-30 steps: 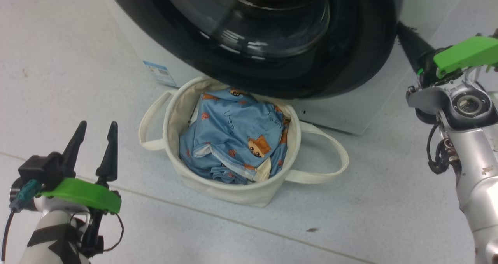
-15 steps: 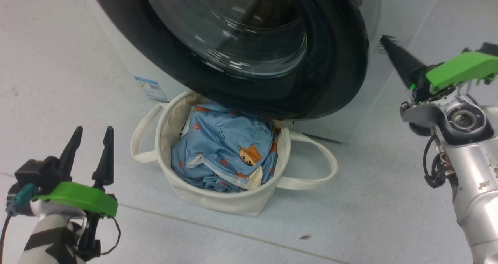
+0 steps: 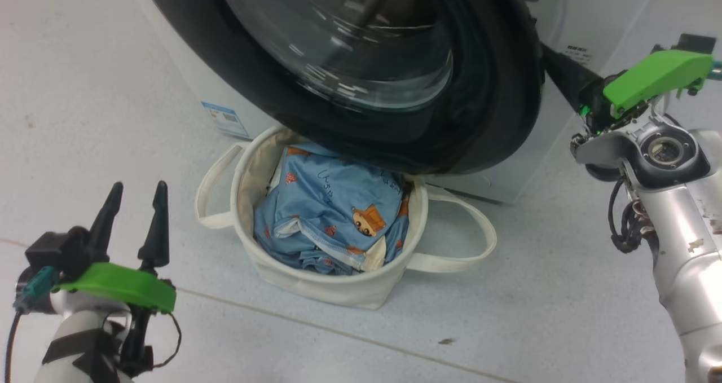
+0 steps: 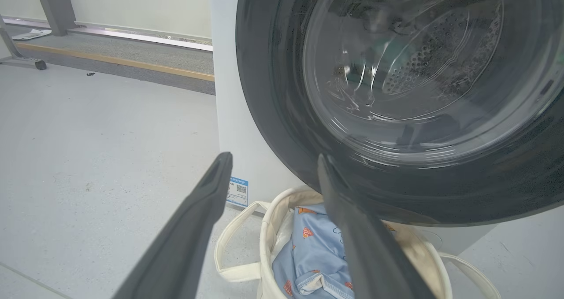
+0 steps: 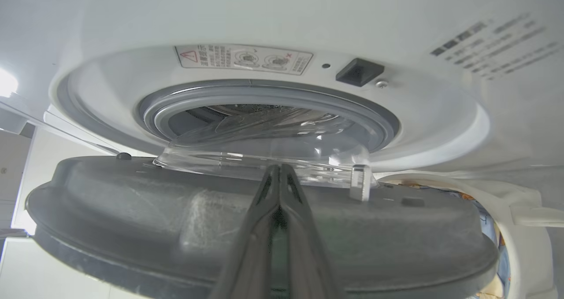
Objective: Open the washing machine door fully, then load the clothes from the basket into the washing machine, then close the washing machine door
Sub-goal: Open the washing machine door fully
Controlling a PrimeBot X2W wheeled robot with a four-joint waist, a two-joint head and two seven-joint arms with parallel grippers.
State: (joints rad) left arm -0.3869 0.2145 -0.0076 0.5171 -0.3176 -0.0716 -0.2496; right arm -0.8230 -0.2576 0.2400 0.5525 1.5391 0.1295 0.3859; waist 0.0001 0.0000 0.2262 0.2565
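Standing on the pale floor [image 3: 84,89], the washing machine [image 3: 586,10] is white, its grey-ringed opening bare in the right wrist view. The washing machine door [image 3: 350,50] is swung partly out from the machine's front, black rim and glass bowl facing outward. The basket [image 3: 333,287] sits on the floor just before the machine's front, its back edge under the door. The clothes [image 3: 333,214] lie crumpled inside the basket. The right hand [image 3: 555,70] is clenched, fingers pressed together on nothing, tucked between the machine's front and the door's inner face at its free edge; whether it touches I cannot tell. The left hand [image 3: 140,184] is released and empty, well out from the machine, to the left of the basket. A small blue label [image 3: 225,118] sits low on the machine's front
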